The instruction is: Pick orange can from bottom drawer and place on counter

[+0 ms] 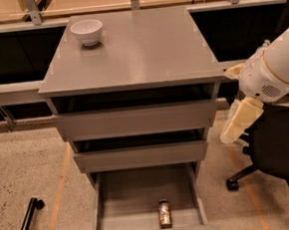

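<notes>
The orange can (165, 213) lies on its side on the floor of the open bottom drawer (131, 203), near its front wall and right of centre. The grey counter (139, 47) tops the cabinet above. My arm comes in from the right edge. Its white wrist housing is beside the counter's right front corner, and the cream gripper (239, 121) hangs below it, right of the upper drawers and well above and right of the can. It holds nothing that shows.
A white bowl (87, 31) sits on the counter's back left corner. Two wider drawer fronts (135, 120) stick out above the bottom drawer. A black office chair (280, 151) stands at the right, under my arm. A black wheeled leg (27, 218) lies at bottom left.
</notes>
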Motion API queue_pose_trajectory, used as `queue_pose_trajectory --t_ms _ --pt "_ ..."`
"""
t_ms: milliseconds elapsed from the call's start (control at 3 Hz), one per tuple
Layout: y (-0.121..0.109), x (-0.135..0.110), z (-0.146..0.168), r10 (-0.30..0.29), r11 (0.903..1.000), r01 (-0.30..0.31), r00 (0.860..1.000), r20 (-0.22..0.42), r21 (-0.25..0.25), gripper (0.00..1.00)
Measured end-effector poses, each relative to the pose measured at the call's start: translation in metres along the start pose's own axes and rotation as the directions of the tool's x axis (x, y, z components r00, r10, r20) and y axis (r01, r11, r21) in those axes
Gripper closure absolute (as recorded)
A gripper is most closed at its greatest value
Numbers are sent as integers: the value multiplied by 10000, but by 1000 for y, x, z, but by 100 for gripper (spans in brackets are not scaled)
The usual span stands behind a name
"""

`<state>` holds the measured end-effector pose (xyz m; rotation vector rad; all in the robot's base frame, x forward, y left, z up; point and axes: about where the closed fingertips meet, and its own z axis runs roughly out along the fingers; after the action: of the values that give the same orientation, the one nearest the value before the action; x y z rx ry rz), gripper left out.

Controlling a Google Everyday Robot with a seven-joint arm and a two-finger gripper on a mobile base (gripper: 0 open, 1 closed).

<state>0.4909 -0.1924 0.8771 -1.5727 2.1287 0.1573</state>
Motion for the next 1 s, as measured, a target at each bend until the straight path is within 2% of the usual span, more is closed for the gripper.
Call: queue_pose_trajectory --t_ms 333,667,1000 --pt "8 5 16 556 9982 -564 9976 -421 -191 0" --pt "26 28 73 1428 9839 -1554 9805 -1349 -882 0" --pt "46 58 135 2652 9448 -2943 9449 -1918 -1437 0"
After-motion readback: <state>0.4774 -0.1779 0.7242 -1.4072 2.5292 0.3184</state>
